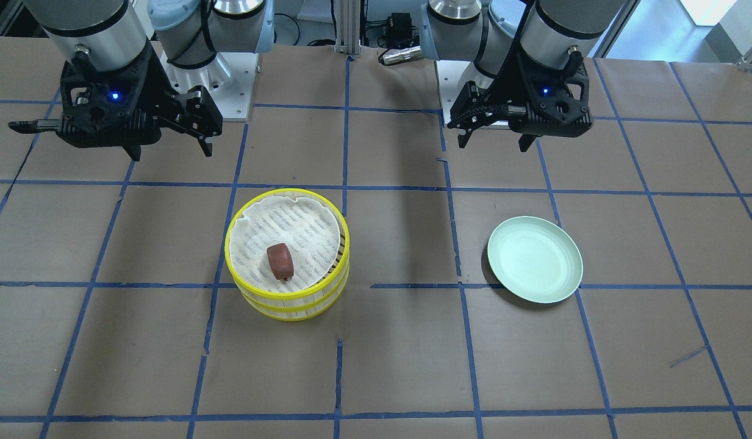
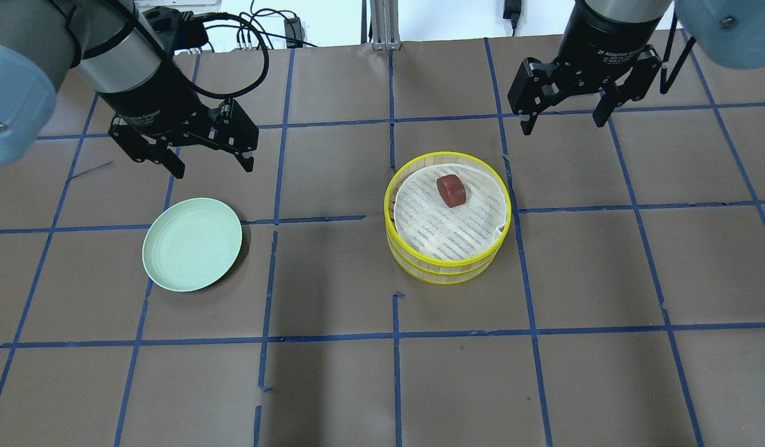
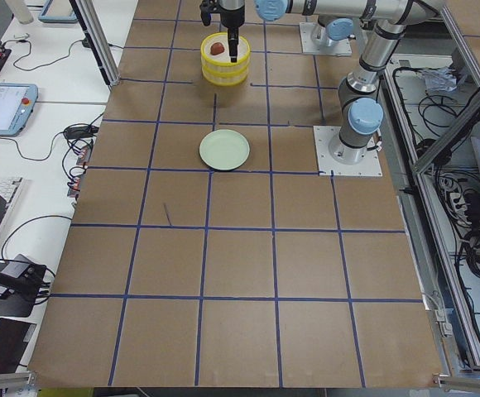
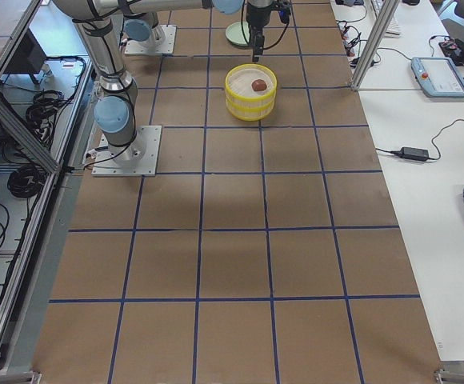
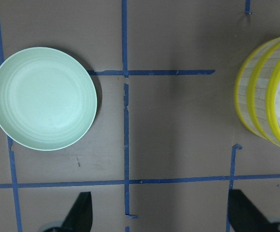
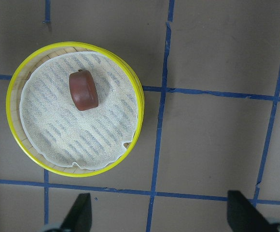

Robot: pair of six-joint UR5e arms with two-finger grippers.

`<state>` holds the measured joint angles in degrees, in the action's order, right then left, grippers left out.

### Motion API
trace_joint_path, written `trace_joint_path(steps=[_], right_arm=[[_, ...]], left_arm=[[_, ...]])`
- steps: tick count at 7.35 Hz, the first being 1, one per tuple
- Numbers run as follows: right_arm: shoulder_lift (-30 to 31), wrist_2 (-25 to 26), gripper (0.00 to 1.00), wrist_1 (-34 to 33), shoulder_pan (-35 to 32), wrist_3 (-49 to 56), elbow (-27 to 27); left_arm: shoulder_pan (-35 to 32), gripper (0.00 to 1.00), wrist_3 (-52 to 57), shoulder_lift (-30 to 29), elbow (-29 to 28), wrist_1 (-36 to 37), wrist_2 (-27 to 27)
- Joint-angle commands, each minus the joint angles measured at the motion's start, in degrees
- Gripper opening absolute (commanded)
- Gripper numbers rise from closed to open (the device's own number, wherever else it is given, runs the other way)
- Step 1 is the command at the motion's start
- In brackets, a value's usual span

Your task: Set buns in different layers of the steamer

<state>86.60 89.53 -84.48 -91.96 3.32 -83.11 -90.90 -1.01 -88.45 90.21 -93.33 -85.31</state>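
Two steamer layers [image 2: 447, 270] stand stacked, bun [image 2: 451, 190] in upper, green plate [image 2: 192, 244] well apart; left gripper [image 2: 213, 169] and right gripper [image 2: 562, 126] gape.

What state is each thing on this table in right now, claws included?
Left gripper: open, empty.
Right gripper: open, empty.
Bun: resting inside the top layer.
Top steamer layer: stacked on the lower one, holding the bun.
Lower steamer layer: covered, contents hidden.
Plate: empty, right side up.
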Motion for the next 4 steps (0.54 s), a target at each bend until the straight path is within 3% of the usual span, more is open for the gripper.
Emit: trace_joint_path(steps=[1, 4], right_arm=[[0.0, 0.1, 1.0, -0.2, -0.1, -0.2, -0.1], [0.3, 0.2, 1.0, -0.5, -0.1, -0.2, -0.4]], left_arm=[[-0.1, 1.0, 0.1, -0.1, -0.3, -0.1, 0.1], [-0.1, 1.0, -0.4, -0.1, 0.0, -0.1, 0.1]])
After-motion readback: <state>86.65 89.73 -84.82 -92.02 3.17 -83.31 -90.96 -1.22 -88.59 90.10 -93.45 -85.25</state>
